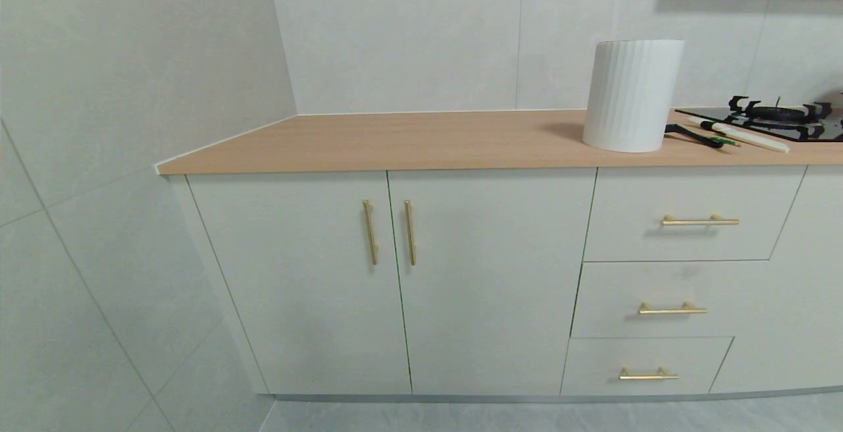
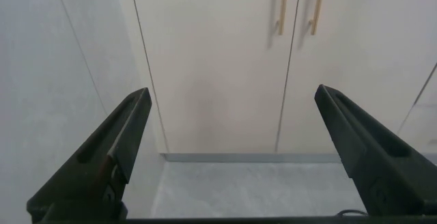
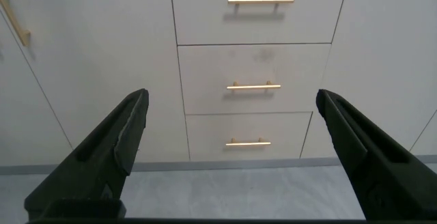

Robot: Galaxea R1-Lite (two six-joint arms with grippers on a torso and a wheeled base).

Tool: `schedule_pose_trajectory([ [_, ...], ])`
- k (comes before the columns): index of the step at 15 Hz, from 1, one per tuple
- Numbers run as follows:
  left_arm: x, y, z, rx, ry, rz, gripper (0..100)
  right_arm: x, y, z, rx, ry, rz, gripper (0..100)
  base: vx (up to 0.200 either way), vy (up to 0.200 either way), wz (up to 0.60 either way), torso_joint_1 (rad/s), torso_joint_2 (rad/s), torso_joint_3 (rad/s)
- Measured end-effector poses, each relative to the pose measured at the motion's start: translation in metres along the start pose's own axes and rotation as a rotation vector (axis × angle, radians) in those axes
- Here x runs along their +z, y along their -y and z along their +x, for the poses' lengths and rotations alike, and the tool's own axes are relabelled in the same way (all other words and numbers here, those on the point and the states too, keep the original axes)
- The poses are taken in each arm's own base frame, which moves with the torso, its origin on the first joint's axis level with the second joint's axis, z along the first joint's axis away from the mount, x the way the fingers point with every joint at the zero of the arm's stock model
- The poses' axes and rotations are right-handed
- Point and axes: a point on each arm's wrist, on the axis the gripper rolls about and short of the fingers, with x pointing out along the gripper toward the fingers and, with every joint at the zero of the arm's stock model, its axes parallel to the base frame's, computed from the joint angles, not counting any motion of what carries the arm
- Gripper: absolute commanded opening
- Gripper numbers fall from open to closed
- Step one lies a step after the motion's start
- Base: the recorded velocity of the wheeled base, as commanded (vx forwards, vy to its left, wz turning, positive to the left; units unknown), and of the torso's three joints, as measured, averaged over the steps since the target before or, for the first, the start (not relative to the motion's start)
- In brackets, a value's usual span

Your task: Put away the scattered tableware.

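A tall white ribbed holder (image 1: 631, 96) stands on the wooden countertop (image 1: 408, 139) towards its right end. Just right of it lie scattered utensils: a black-handled one (image 1: 691, 134) and a long white one (image 1: 744, 135) with a green piece beside it. My left gripper (image 2: 232, 94) hangs open low in front of the double cabinet doors (image 2: 280, 9), nothing between its fingers. My right gripper (image 3: 232, 95) is open too, low before the stack of drawers (image 3: 254, 86), holding nothing.
A black gas hob (image 1: 777, 119) sits at the counter's far right, behind the utensils. Below the counter are two doors with gold handles (image 1: 388, 231) and three drawers (image 1: 698, 220). A tiled wall closes off the left side; grey floor lies below.
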Motion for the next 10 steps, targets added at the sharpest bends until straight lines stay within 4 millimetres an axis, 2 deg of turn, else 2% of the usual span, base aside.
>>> schedule_pose_trajectory([
  [6,0.0001,0.0000,0.0000,0.000,0.001,-0.002,100,0.0001,-0.0001,0.0000,0.003,0.000,0.003,100,0.000,0.000,0.00,0.000,0.00,0.000],
  [10,0.0000,0.0000,0.0000,-0.001,0.001,-0.003,100,0.0000,-0.0001,0.0000,0.002,-0.001,0.004,100,0.000,-0.200,0.00,0.005,0.00,0.001],
])
